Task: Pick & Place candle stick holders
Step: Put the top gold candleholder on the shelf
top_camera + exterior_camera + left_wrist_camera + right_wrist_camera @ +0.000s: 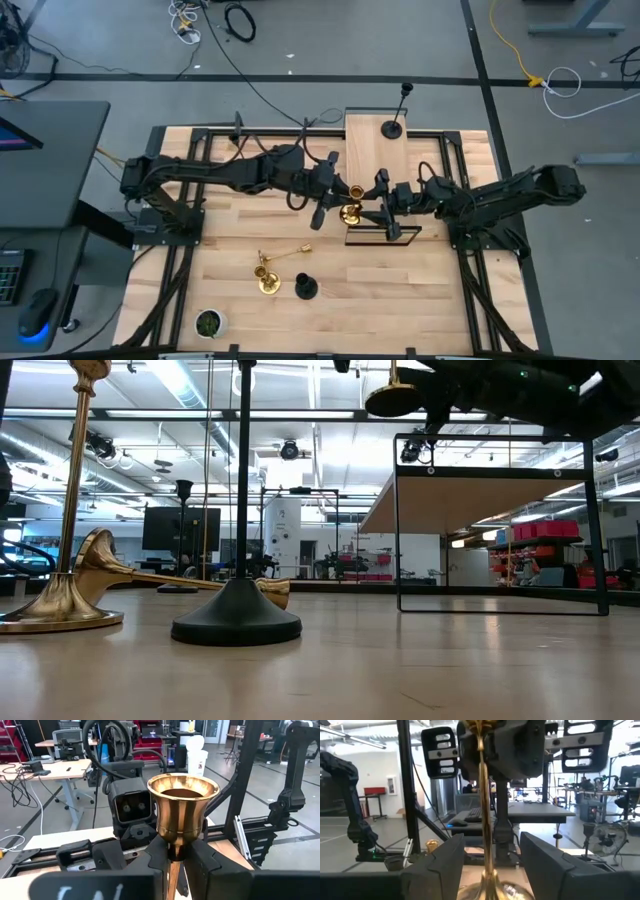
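A gold candlestick [351, 207] hangs upright in the air at the table's middle, its round base [392, 400] above the black frame of a raised wooden shelf [370, 130]. My left gripper [336, 192] is shut on it just under its cup [182, 802]. My right gripper [383, 206] is open, with its fingers [440, 865] standing on either side of the stem [483, 800] just above the base, apart from it. A black candlestick [392, 127] stands on the shelf. Near the front stand a gold one [265, 281] and a black one [305, 288], and a gold one [285, 255] lies on its side. My left gripper pinches the gold candlestick's stem right below the cup [173, 851] between its two fingers [159, 856]. The fingers come level from the table's left and lie across the stem. The candlestick hangs upright below the hold, its base clear of table and shelf.
A small green plant pot [208, 322] sits at the near left corner. Another black candlestick [238, 124] stands at the far edge on the left. The shelf's black frame [500, 470] stands right under and behind the held candlestick. Bare wood lies at the near right.
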`<move>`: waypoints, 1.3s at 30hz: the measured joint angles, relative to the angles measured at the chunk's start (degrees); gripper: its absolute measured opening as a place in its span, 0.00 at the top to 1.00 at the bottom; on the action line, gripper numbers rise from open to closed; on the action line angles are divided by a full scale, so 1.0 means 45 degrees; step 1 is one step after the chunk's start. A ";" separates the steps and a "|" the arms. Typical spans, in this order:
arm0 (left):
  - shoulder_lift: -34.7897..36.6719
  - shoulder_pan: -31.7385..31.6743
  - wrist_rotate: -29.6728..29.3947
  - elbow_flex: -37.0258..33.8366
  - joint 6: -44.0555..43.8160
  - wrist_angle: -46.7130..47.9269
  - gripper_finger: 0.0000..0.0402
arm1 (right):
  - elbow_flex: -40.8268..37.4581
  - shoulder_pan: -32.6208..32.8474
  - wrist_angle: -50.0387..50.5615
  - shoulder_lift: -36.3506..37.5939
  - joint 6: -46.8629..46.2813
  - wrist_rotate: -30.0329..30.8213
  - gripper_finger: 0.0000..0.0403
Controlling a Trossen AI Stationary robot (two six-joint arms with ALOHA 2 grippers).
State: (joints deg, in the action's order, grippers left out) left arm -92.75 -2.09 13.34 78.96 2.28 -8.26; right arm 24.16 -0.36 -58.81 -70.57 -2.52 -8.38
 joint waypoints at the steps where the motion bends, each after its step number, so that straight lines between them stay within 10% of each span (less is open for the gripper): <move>1: 0.0000 0.0000 0.0000 0.0000 -0.0002 0.0033 0.89 | 0.0171 0.0019 -0.0011 -0.0181 0.0003 0.0004 0.52; 12: 0.0000 0.0000 0.0005 0.0000 -0.0002 0.0134 0.88 | 0.1479 0.0048 0.0176 -0.1163 0.0047 0.0097 0.57; 21: 0.0015 -0.0010 -0.0072 -0.0005 0.0202 0.0215 0.89 | 0.1564 0.0054 0.0682 -0.1183 0.0241 0.0045 0.96; 39: 0.0364 -0.0159 -0.0434 -0.0010 0.0313 0.0999 0.84 | 0.1564 0.0043 0.1289 -0.0749 0.0558 0.0808 0.99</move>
State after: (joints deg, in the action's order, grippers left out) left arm -91.11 -2.80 11.39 78.91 3.69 -3.77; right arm 31.20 -0.16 -53.00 -73.94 0.00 -4.75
